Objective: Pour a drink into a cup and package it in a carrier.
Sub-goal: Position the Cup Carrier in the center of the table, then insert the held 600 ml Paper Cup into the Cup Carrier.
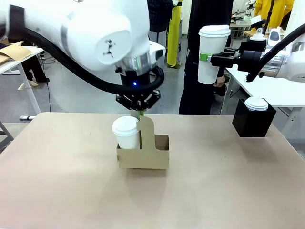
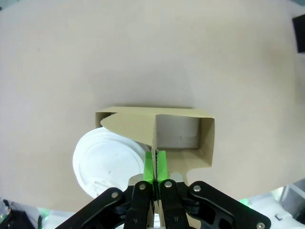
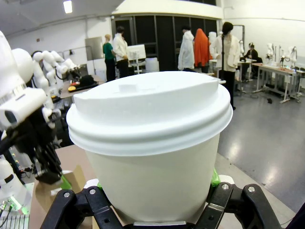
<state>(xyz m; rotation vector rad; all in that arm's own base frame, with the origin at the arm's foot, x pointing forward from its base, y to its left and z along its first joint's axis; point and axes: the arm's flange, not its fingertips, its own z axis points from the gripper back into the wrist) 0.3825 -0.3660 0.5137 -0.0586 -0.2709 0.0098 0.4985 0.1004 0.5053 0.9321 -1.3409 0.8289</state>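
The brown cardboard carrier (image 1: 143,155) stands mid-table, and my left gripper (image 1: 139,113) comes down from above, shut on its upright centre handle. In the left wrist view the green pads (image 2: 149,166) pinch that handle of the carrier (image 2: 138,125). A lidded white cup (image 1: 126,131) sits in the carrier's left pocket, its lid (image 2: 107,164) seen from above; the other pocket (image 2: 178,133) is empty. My right gripper (image 1: 209,58) holds a tall white lidded cup (image 1: 213,43) high above the table's right side, large in the right wrist view (image 3: 152,143). The drink jug is out of view.
A black box (image 1: 253,121) stands at the table's far right with a white lidded cup (image 1: 256,103) on top. A person in dark clothes (image 1: 198,95) stands beyond the far edge. The tan table (image 1: 66,191) lies bare around the carrier.
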